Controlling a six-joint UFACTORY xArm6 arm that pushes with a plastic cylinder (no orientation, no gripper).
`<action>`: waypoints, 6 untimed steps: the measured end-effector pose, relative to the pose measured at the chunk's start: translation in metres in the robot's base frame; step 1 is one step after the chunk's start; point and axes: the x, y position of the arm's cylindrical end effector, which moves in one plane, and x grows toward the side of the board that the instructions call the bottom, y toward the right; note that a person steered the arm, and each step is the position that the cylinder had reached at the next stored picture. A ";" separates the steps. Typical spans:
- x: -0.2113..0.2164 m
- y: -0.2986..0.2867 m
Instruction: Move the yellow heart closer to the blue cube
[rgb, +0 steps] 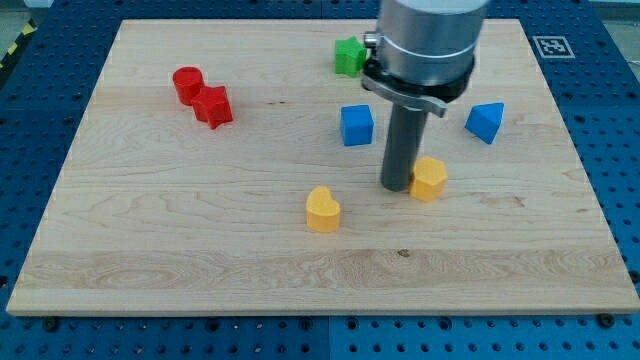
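The rod comes down from the view's top, and my tip (397, 187) sits on the wooden board (150, 240), right against the left side of a yellow block (429, 179) whose shape looks many-sided rather than heart-like. There are no jaws to speak of here, just the plain rod end, so nothing is clamped or spread. The yellow heart (322, 209) lies toward the view's bottom and left of the tip, apart from it, near the middle of the board. The blue cube (357, 125) stands above the heart, toward the view's top and a little right, with bare wood between them; it is just left of the rod's shaft. A blue block (485, 122), wedge-like, rests on the right side of the board, well apart from the cube. A green block (349, 56) sits near the top edge, partly tucked behind the arm's grey housing. Far over on the left, a red cylinder (187, 84) and a red block (213, 106) touch each other.
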 end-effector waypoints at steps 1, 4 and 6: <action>0.000 0.020; 0.053 0.017; 0.076 -0.086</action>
